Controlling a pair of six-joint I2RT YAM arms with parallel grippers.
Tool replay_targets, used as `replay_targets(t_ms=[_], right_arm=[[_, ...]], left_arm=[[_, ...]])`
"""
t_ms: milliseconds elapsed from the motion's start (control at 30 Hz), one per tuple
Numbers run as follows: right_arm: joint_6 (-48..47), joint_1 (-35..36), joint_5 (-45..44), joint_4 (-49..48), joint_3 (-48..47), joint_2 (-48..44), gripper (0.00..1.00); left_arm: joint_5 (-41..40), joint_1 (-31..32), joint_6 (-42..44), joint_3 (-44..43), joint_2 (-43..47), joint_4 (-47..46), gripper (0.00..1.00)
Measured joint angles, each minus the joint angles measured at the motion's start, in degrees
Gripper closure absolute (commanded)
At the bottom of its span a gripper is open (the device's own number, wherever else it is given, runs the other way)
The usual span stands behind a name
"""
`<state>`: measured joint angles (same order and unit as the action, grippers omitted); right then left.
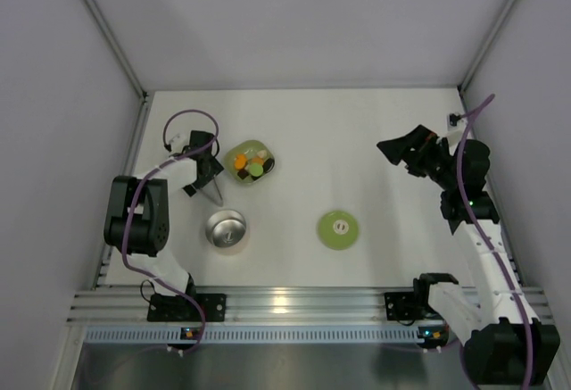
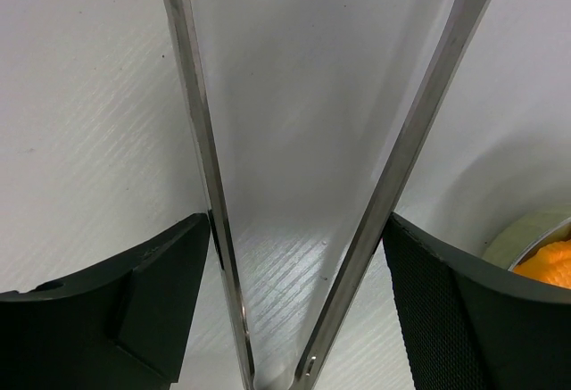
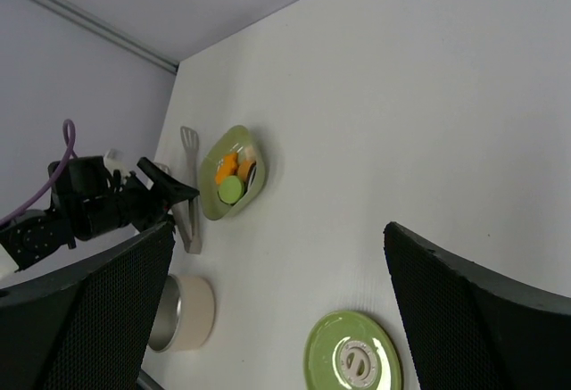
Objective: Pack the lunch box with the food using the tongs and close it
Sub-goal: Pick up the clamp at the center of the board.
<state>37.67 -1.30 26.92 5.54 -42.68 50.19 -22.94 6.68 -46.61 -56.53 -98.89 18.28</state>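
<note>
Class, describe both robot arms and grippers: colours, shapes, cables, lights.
Left arm and right arm: white links, chunky black joints, a purple cable looping along each. Left gripper and right gripper: black, with broad dimpled fingers. A small green light shows on the right arm.

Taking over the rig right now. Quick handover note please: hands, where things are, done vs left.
Left hand: closed on the tongs, one finger against each arm, low over the table beside the green dish. The tongs' arms are spread.
Right hand: open, holding nothing, raised at the right side.
Food: in the green dish.
Lunch box: uncovered, looks empty, on the table nearer the bases than the dish.
Lid: flat on the table, right of the lunch box.
Done: tongs gripped.
Left: tong the pieces into the lunch box, then put the lid on.
</note>
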Motion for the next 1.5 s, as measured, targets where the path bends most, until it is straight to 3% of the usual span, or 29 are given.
replay_targets(t_ms=[700, 1500], right_arm=[[0.9, 0.0, 0.8, -0.3, 1.2, 0.1, 0.01], [1.1, 0.0, 1.7, -0.8, 3.8, -0.2, 0.01]], left_arm=[[-1.4, 1.8, -0.3, 3.1, 1.6, -3.8, 0.16], [-6.1, 4.3, -6.2, 5.6, 3.1, -3.4, 0.25]])
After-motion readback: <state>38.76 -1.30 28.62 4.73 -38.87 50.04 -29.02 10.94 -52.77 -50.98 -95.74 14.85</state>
